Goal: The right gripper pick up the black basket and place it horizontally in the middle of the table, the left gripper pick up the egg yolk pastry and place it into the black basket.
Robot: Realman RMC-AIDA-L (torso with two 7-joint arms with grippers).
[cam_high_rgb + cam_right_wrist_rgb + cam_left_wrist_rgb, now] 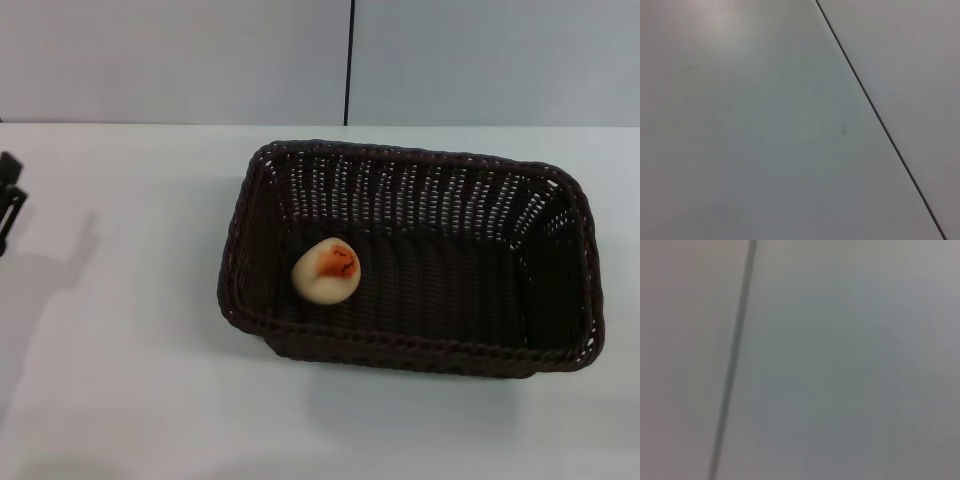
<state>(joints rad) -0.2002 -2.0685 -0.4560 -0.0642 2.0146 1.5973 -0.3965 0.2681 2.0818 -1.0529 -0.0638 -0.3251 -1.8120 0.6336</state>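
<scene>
Black basket point(410, 258): lying horizontal on worktop point(130, 380), well right of left gripper point(10, 210). Egg yolk pastry point(326, 270): inside basket, gripper-near end. Left gripper: at view edge, opening indeterminate, nothing visibly held. Right gripper: unseen. Judgement: task looks complete; retract clear, avoid rim.

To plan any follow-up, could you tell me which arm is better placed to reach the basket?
Probably left: only the left gripper shows, at the table's left edge. The pastry already sits inside the basket.
</scene>
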